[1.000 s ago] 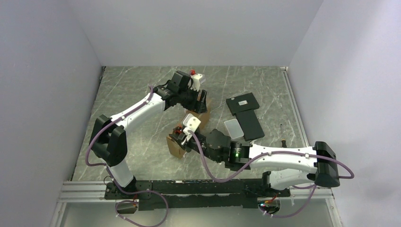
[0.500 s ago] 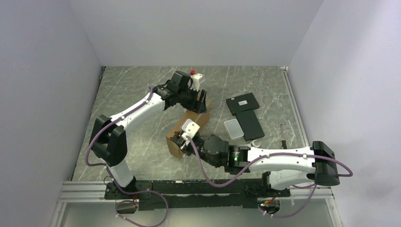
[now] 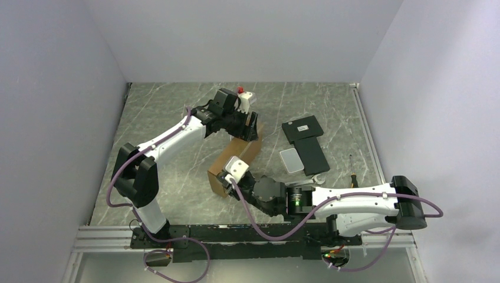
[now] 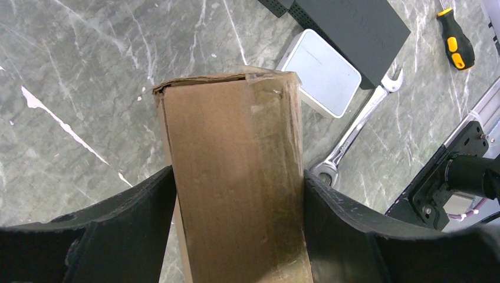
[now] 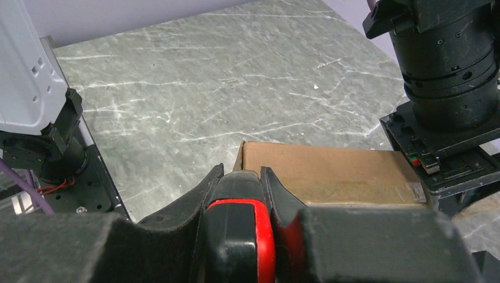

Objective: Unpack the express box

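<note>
left gripper [image 4: 237, 180] clamps the express box [image 4: 230, 130], seemingly light and stiff, best held across its width; right gripper [image 5: 240, 172], box just ahead, pinches a red-and-black tool [image 5: 239, 230].

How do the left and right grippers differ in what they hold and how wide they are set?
The left gripper clamps the express box across its width, jaws set wide; the right gripper is closed narrowly on a black-and-red tool. The left gripper is at the box's far end, the right gripper at its near end. Both are shut on something.
</note>
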`<state>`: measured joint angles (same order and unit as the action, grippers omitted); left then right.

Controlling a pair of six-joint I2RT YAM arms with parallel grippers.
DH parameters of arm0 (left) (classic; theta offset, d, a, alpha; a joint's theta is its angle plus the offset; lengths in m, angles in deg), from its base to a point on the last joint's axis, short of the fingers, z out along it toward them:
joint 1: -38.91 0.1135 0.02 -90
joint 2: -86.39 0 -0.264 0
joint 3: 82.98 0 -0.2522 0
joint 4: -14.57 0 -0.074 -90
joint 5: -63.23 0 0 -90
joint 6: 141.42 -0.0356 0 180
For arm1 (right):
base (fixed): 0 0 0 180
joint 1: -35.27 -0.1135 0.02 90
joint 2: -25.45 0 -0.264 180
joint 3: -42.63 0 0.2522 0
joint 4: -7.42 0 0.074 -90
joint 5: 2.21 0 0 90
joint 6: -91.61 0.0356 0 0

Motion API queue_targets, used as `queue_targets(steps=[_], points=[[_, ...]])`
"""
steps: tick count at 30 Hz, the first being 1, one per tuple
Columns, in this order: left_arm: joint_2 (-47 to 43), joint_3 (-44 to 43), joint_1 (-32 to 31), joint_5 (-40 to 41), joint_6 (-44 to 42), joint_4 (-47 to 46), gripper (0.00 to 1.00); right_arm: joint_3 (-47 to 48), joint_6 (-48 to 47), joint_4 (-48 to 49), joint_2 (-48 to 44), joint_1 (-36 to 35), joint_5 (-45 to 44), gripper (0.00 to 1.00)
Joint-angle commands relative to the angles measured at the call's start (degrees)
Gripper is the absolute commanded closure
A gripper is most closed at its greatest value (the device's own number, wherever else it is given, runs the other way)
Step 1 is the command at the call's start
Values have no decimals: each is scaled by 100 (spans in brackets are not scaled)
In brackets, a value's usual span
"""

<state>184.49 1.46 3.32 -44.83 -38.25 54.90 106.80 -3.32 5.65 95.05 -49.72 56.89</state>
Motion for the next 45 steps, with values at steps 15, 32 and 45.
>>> queue_targets(steps=[15, 32, 45], points=[[226, 24, -1, 207, -378, 151, 28, -95, 302, -735, -643, -180, -562, 100], [207, 39, -3, 212, -381, 164, 29, -812, 210, -484, -1158, -422, -924, 100], [161, 107, -61, 84, -433, 101, 29, -520, -740, 686, -854, -237, -779, 100]])
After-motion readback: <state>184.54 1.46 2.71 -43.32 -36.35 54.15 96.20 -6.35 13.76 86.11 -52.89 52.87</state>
